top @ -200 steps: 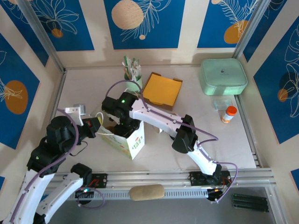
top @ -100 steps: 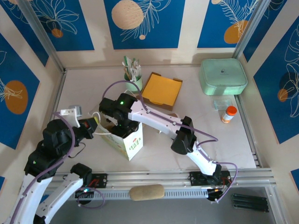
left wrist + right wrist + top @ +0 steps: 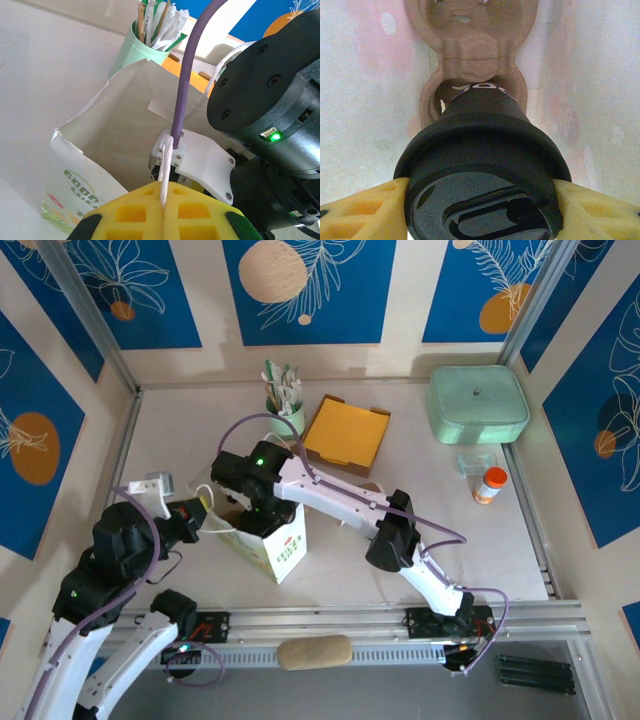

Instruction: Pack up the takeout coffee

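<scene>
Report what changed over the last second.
The left gripper, shut on the cord handle, drew back toward the near-left, tugging the paper bag slightly left. The right gripper, gripping the lidded coffee cup, barely moved, above the pulp carrier. Both grips unchanged; utensil cup, yellow box and green container stayed put.

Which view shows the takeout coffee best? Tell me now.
Right wrist: the takeout coffee sits close up, black lid toward the camera, clamped in the right gripper over the pulp carrier. From above and from the left wrist, the right arm covers it inside the paper bag.
</scene>
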Tool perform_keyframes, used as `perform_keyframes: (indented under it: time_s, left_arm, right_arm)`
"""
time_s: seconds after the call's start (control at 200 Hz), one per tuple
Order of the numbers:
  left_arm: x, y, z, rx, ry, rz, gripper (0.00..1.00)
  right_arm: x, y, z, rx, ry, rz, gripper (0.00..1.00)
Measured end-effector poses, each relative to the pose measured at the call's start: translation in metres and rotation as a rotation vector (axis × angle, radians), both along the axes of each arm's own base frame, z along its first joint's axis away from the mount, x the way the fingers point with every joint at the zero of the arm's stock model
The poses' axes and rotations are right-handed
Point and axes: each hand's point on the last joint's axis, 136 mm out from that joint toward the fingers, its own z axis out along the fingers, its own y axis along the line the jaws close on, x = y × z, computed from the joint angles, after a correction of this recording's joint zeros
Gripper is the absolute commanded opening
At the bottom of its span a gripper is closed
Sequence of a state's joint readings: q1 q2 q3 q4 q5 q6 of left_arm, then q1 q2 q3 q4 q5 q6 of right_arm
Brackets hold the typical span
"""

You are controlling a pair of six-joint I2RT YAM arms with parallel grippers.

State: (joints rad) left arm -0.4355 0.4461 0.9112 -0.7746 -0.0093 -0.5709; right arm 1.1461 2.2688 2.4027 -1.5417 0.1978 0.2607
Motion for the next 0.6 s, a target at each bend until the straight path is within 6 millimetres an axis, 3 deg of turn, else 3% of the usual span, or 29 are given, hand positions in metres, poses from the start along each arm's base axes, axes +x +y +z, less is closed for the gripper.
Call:
perform_keyframes:
  time_s: [0.6]
  left_arm:
    - [0.0025, -0.0014, -0.0014, 0.003, 0.008, -0.001, 0.00]
  right_arm:
    - [0.0018, -0.0010, -0.0062, -0.013, 0.001, -0.003, 0.50]
